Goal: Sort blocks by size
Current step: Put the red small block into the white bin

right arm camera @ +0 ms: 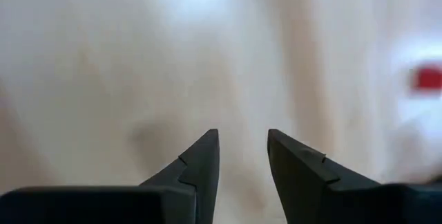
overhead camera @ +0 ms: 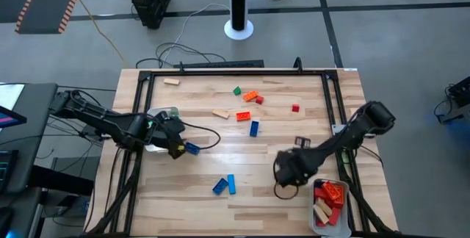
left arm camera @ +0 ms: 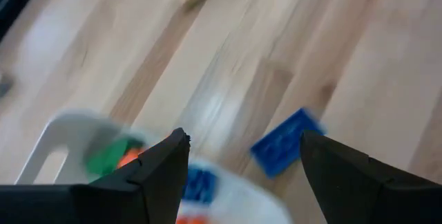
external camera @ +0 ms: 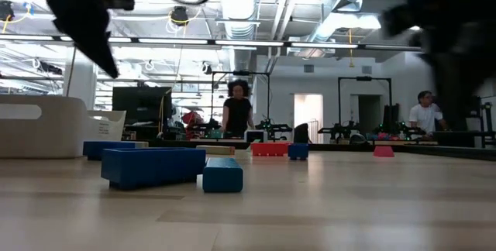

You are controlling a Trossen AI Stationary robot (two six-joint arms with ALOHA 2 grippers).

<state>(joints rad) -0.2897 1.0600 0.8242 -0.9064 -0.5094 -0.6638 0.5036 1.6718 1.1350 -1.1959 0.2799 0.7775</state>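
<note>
Blocks lie scattered on the wooden table (overhead camera: pixel 183 194): tan (overhead camera: pixel 171 81), green (overhead camera: pixel 237 90), orange (overhead camera: pixel 250 96), red (overhead camera: pixel 295 108), blue (overhead camera: pixel 254 128), and a blue pair (overhead camera: pixel 225 185) near the front. My left gripper (overhead camera: pixel 178 145) hangs open over the edge of the left white tray (overhead camera: pixel 156 114). Nothing is between its fingers (left arm camera: pixel 162 162). A blue block (left arm camera: pixel 284 141) lies on the wood just beyond them. My right gripper (overhead camera: pixel 288 173) hovers over bare wood at the right front. Its fingers (right arm camera: pixel 200 158) stand a narrow gap apart and hold nothing.
The left tray (left arm camera: pixel 62 137) holds green, orange and blue blocks. A second white tray (overhead camera: pixel 321 220) at the front right corner holds red, orange and tan blocks. A black frame (overhead camera: pixel 220 71) borders the table's far and side edges. People stand in the room beyond.
</note>
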